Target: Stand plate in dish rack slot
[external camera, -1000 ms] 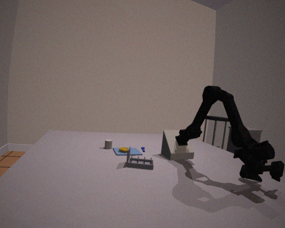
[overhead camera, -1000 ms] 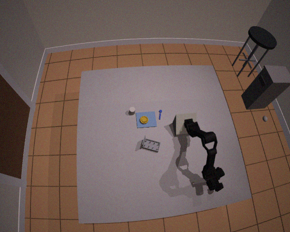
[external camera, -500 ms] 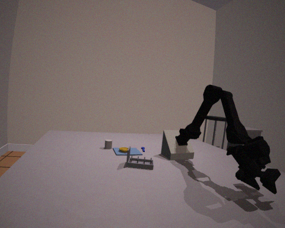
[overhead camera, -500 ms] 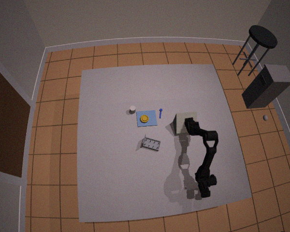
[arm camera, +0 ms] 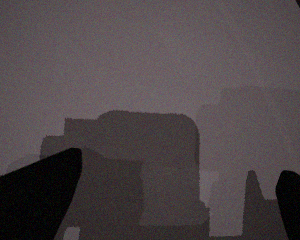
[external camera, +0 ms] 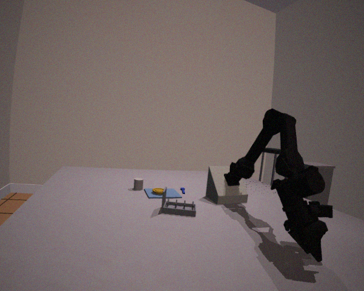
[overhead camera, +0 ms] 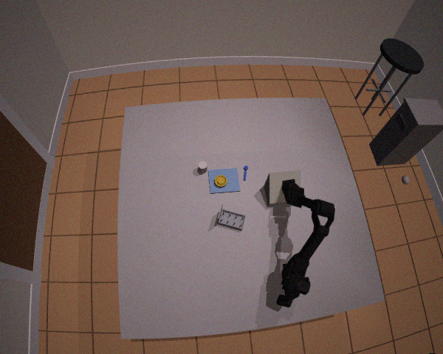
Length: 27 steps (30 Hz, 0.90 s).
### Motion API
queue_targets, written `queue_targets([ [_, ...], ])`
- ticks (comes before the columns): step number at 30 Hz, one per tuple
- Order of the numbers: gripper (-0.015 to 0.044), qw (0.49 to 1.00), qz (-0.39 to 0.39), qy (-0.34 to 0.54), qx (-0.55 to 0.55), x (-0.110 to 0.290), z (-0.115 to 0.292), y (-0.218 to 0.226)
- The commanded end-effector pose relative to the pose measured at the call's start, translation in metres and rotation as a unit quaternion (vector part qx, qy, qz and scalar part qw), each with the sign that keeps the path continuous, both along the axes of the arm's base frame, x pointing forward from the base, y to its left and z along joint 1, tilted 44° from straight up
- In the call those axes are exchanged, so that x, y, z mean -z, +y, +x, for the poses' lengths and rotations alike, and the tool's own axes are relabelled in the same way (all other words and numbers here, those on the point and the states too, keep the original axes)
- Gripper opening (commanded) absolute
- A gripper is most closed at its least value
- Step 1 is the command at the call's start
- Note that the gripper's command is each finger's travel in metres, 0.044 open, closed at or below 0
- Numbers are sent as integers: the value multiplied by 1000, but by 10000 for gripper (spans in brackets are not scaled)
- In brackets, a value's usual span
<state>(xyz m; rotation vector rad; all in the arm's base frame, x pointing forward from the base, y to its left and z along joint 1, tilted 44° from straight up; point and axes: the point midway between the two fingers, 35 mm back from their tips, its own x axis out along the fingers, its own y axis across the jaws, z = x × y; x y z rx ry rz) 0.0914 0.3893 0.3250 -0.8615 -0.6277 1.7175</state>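
Your black six-joint arm sits at the lower right of the top view, its black parallel-jaw gripper hanging low over the grey table top, fingers spread wide with nothing between them; in the wrist view the two dark fingertips frame only shadowed grey surface.

The small round yellow plate lies flat on the light blue square mat near the centre of the top view, well apart from the gripper. Just below it in that frame stands the grey wire dish rack with its short upright pegs, and it holds nothing. A small white cylindrical cup sits at the mat's upper left, a blue spoon-like utensil just to the mat's right, and a beige wedge-shaped block at the arm's base end.

You should expect the plate to behave as stiff, light and probably slick, with a shallow raised rim. Lying flat, it offers little but that rim, so take hold across the edge, one finger over and one under, and grip firmly: a thin disc held at one edge will likely want to pivot as you tip it upright for a slot.
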Motion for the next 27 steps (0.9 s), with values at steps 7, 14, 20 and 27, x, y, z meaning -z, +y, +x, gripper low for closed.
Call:
queue_targets([
  [7,400,986,-46,56,152,19,99,-32],
  [14,400,967,-95,100,217,47,149,-53],
  [20,400,938,-136,147,285,74,196,-85],
  [27,400,892,-176,213,357,108,243,-131],
])
